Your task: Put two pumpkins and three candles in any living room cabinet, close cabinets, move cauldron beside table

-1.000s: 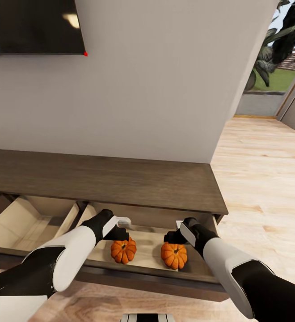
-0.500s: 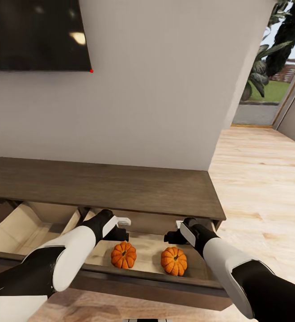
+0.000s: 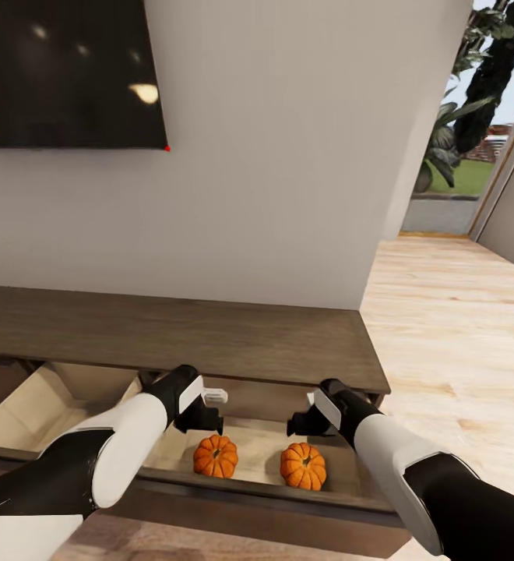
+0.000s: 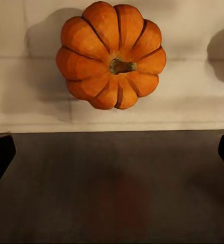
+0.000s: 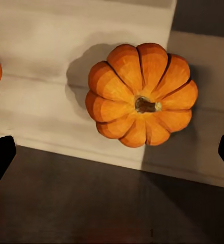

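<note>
Two small bright-orange ribbed pumpkins, the left pumpkin [image 3: 215,456] and the right pumpkin [image 3: 303,466], are sitting apart on the pale wood floor of an open drawer [image 3: 257,448] in the long low dark-brown wooden cabinet [image 3: 210,339]. Left gripper [image 3: 202,417] is hovering above the left one, right gripper [image 3: 302,425] above the right one, both empty with fingers spread wide. Black wall screen [image 3: 62,74] is hanging above.
</note>
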### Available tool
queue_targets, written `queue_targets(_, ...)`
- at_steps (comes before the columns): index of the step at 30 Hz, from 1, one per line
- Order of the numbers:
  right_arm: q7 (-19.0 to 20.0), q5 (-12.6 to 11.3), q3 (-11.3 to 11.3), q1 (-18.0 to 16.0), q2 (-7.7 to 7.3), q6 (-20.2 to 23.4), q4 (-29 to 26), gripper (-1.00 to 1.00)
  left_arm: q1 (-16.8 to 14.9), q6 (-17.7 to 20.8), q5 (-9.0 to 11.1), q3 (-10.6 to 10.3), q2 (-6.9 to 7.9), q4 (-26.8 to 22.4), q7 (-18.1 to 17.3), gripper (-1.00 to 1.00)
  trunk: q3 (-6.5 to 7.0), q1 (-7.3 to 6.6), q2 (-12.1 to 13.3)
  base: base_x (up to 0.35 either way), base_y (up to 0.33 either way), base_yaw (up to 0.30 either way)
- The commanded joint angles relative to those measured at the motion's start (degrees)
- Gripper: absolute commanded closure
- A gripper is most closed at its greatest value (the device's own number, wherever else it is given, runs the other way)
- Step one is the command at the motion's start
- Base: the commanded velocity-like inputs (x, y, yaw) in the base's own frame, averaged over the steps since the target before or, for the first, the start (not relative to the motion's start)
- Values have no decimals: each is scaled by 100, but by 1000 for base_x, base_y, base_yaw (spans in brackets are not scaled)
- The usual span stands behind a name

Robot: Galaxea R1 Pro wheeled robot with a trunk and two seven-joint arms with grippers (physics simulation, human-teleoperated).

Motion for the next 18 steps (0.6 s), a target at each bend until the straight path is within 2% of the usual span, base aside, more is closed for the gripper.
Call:
queue_targets(1, -47, -60, 31, -1, -2, 60, -10, -100, -1, 52, -42, 50, -4, -9, 15, -100, 18, -3, 0, 0, 0, 0)
queue_targets(10, -59, -73, 15, -1, -8, 451, -15, -100, -1, 378, -42, 51, -4, -7, -41, -100, 217, -26, 12, 0, 0, 0)
queue_targets(18, -58, -79, 5, -1, -10, 590, -15, -100, -1, 443, -39, 51, -4, 0, -51, -100, 394, -47, 23, 0, 0, 0)
